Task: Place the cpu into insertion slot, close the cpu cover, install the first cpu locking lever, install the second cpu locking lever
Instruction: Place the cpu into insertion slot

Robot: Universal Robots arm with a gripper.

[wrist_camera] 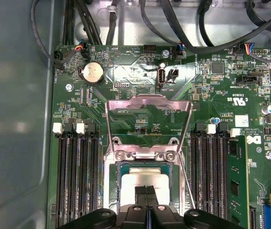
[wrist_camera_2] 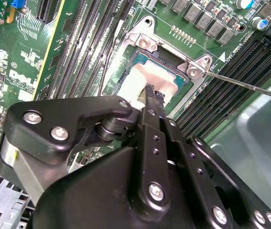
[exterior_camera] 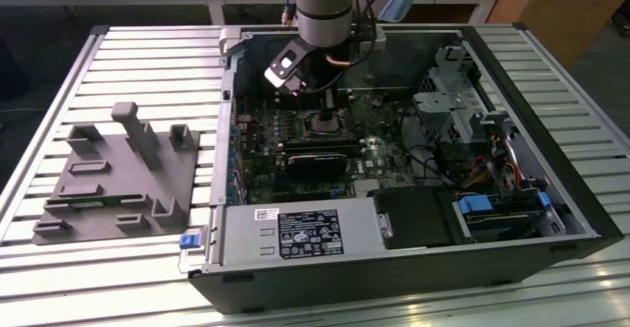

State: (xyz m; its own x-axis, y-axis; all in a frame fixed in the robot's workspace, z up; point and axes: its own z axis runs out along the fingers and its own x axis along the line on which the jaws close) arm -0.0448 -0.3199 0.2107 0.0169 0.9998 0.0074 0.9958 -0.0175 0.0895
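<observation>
Open black computer case (exterior_camera: 414, 279) lying on its side on a slatted aluminium desk (exterior_camera: 147, 54), with a grey moulded fixture plate (exterior_camera: 118, 183) beside it towards the exterior view's left. The arm reaches straight down into the case, its black pincer (exterior_camera: 325, 109) over the middle of the green circuit board (wrist_camera: 135, 71). In both wrist views the small flat square cpu with a dull silver-grey top (wrist_camera: 130, 183) (wrist_camera_2: 138, 78) lies flat inside the insertion slot, a square socket with a dark rim (wrist_camera_2: 164, 59), between two banks of long black memory slots (wrist_camera: 78, 176). The pincer (wrist_camera: 146, 189) (wrist_camera_2: 152, 93) has its two narrow fingers pressed together with nothing clamped between them, and their tips stand at the top face of the cpu; actual contact cannot be confirmed. The cpu cover, a thin silvery square metal frame with a central cut-out (wrist_camera: 147, 98), stands tilted up on its hinge at the edge of the slot, leaving the chip uncovered. A thin metal locking lever (wrist_camera_2: 245, 86) projects free from one corner of the socket, unlatched and running out over the neighbouring memory slots.
</observation>
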